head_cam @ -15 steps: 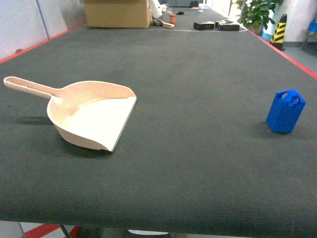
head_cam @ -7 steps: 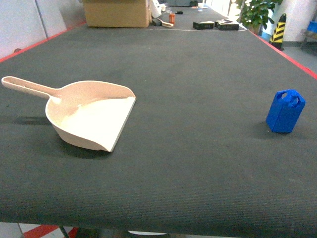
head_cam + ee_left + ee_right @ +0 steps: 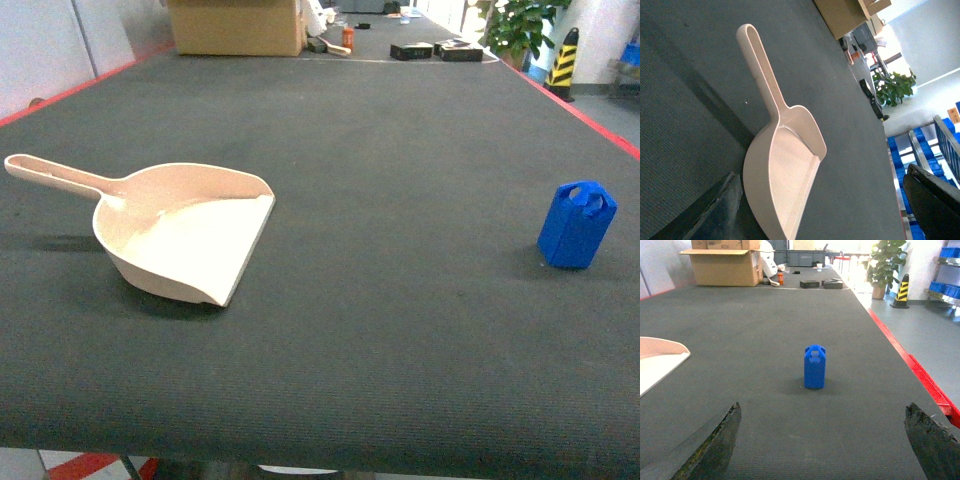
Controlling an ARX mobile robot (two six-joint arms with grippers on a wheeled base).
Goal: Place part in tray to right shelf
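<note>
Cream tray lying on dark ribbed table surface, long straight handle running toward upper left, open flat lip facing lower right. Interior bare. Two dark gripper finger edges in frame, one at lower right, one at lower left, set wide apart, nothing between them but tray. Beyond the table: cardboard box, potted plant, blue crates at right.

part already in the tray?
No, the blue part stands alone on the dark mat at the right of the head view, well apart from the empty tray at the left.
</note>
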